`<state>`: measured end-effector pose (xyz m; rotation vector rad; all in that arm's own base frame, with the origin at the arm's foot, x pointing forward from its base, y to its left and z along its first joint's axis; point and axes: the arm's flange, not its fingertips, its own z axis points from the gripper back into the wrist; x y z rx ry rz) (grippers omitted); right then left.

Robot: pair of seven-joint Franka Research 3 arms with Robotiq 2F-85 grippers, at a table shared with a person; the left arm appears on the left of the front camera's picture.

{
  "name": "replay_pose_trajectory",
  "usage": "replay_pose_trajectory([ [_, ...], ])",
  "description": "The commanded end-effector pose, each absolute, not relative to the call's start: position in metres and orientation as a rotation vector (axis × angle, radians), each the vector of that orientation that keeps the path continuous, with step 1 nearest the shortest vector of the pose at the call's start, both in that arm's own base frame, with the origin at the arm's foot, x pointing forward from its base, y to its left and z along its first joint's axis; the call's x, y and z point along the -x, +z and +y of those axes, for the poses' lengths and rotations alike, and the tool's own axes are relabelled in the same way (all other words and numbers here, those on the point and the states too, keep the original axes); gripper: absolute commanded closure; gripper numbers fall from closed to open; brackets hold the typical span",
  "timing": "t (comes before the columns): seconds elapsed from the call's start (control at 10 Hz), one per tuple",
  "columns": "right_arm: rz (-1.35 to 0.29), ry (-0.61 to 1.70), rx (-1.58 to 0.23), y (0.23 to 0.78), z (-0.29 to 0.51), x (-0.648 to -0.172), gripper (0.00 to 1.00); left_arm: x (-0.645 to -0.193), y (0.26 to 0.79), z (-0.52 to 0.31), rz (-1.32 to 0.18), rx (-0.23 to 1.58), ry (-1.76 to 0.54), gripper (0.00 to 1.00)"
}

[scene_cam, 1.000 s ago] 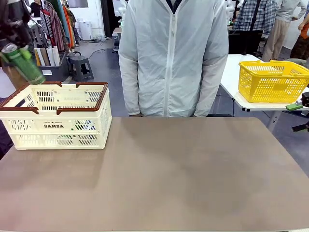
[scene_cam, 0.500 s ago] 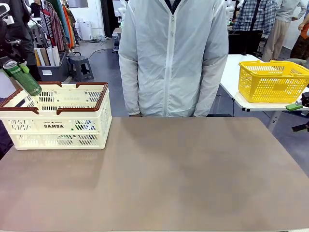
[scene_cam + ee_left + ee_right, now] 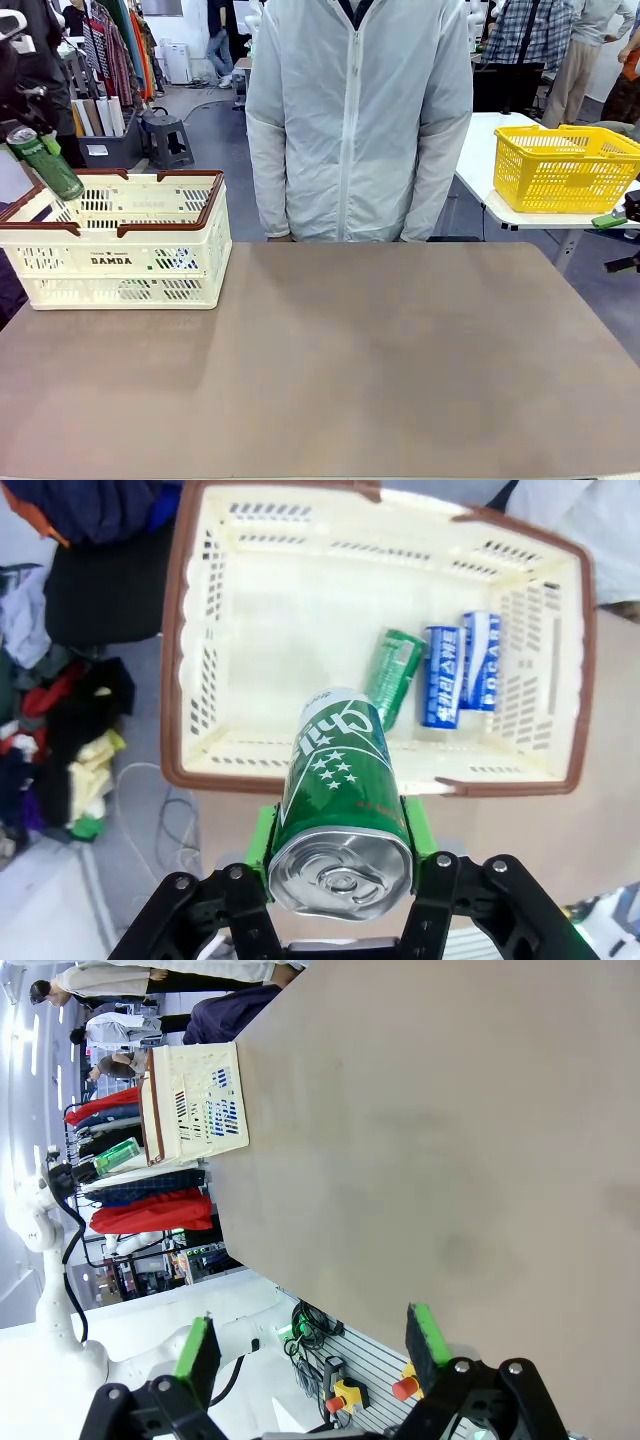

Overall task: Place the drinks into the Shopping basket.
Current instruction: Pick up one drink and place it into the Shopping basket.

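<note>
My left gripper (image 3: 38,135) is shut on a green can (image 3: 46,163) with a silver top, held tilted above the left end of the cream Shopping basket (image 3: 120,262). In the left wrist view the green can (image 3: 335,795) sits between the green pads (image 3: 262,835), with the Shopping basket (image 3: 180,660) below it. Inside lie another green can (image 3: 395,675) and two blue cans (image 3: 442,675) near one side wall. My right gripper (image 3: 312,1345) is open over the bare table, nothing between its fingers; far off the basket (image 3: 195,1100) stands there too.
A person in a pale jacket (image 3: 358,120) stands at the table's far edge, arms down. A yellow mesh basket (image 3: 565,165) rests on a separate white table at the right. The brown table top (image 3: 330,360) stretches wide to the right of the Shopping basket.
The left gripper carried the green can a little lower and is still moving. The right gripper stayed open.
</note>
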<state>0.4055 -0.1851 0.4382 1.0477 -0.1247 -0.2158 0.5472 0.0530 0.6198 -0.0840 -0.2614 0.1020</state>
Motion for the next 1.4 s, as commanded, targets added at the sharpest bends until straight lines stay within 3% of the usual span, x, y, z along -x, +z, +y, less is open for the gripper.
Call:
replay_pose_trajectory([
  [0.0, -0.112, -0.228, -1.038, 0.441, -0.184, -0.404, 0.0, -0.591, 0.607, 0.041, -0.235, -0.014, -0.007, 1.0],
  [0.7, -0.112, -0.228, -1.038, 0.441, -0.184, -0.404, 0.0, -0.67, 0.47, 0.027, -0.003, -0.051, -0.091, 1.0],
  [1.0, -0.112, -0.228, -1.038, 0.441, -0.184, -0.404, 0.0, -0.687, 0.45, 0.026, 0.036, -0.056, -0.086, 1.0],
  [1.1, -0.112, -0.228, -1.038, 0.441, -0.184, -0.404, 0.0, -0.691, 0.447, 0.024, 0.057, -0.061, -0.087, 0.84],
  [1.2, -0.112, -0.228, -1.038, 0.441, -0.184, -0.404, 0.0, -0.693, 0.444, 0.024, 0.077, -0.062, -0.092, 0.27],
  [1.3, -0.112, -0.228, -1.038, 0.441, -0.184, -0.404, 0.0, -0.692, 0.444, 0.024, 0.073, -0.055, -0.09, 0.0],
])
